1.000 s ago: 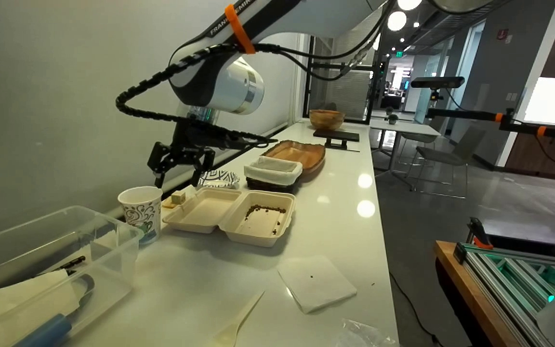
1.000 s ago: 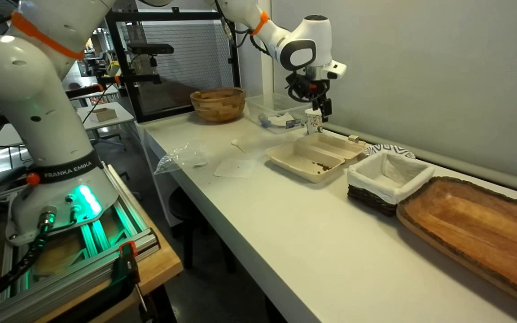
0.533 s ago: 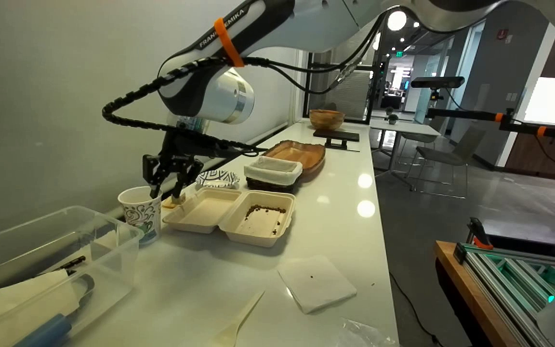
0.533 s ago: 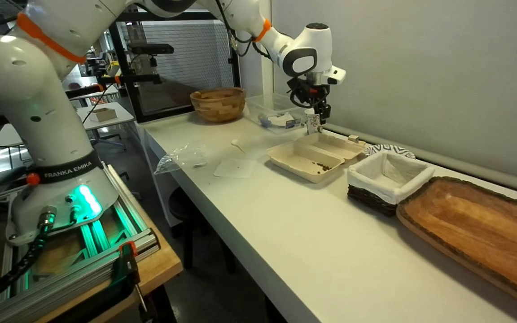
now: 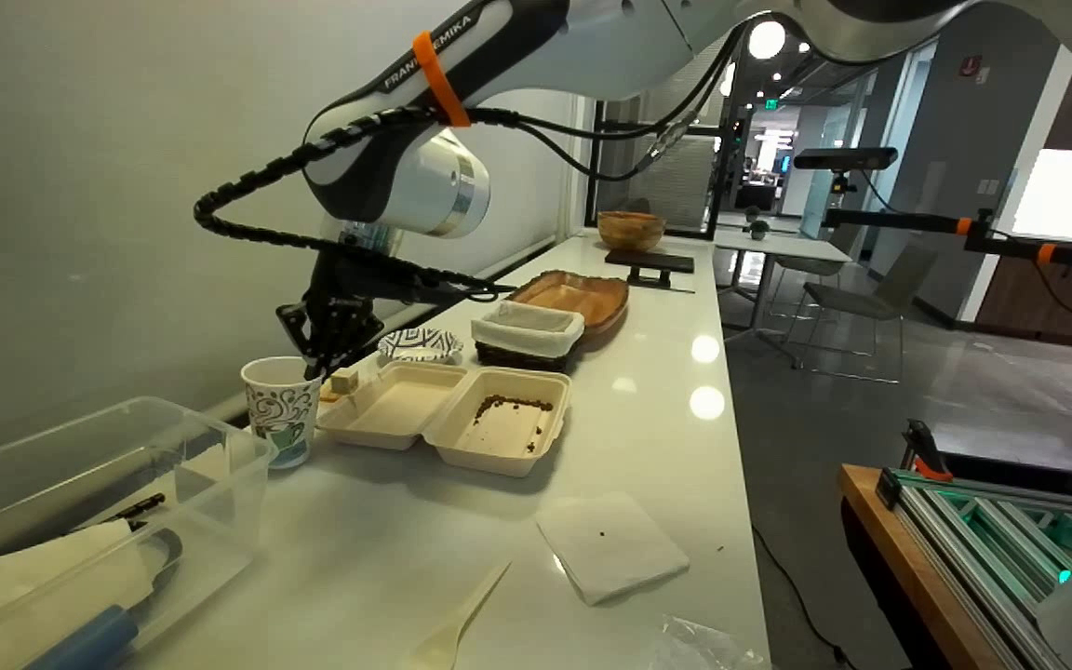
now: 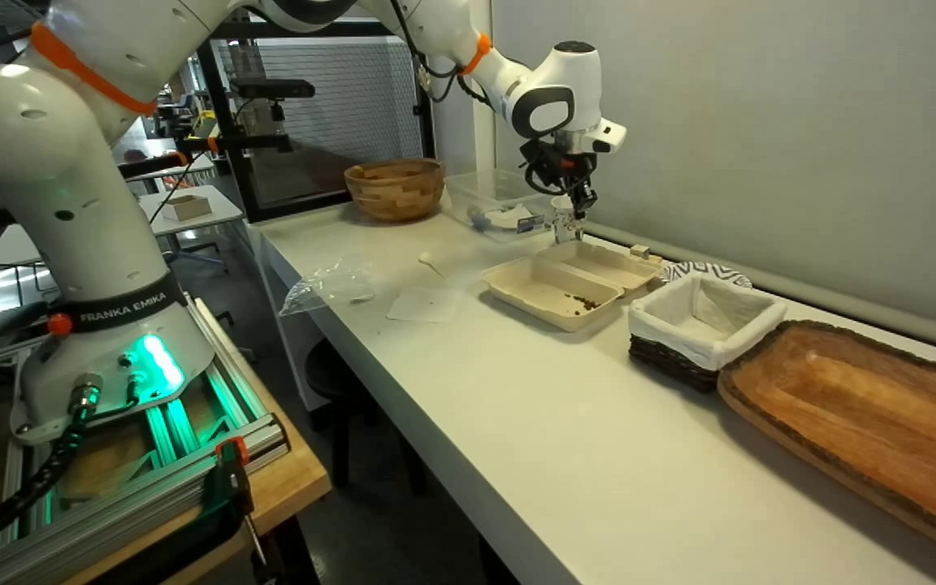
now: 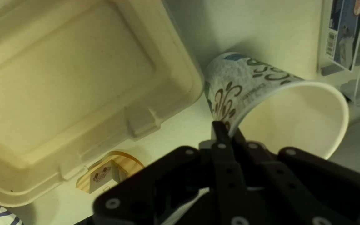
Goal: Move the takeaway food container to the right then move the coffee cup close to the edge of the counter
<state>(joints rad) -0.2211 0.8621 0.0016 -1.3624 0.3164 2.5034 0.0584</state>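
Here, the gripper [image 7: 229, 128] pinches the cup's rim [image 7: 262, 98].

Coffee cup [image 7: 267, 100] partly behind the jaws, takeaway food container [image 7: 80, 81] cut short
In the wrist view the jaws, tight together at the cup's rim, hide a stretch of it; the lettering [image 7: 254, 93] on its wall is too blurred to read, and the container runs off the left and top edges. In an exterior view the clear tub [image 5: 243, 484] is cut off on the left, the spoon [image 5: 461, 620] and plastic bag [image 5: 703, 647] at the bottom, and the crumbs [image 5: 515, 404] are too small to identify.
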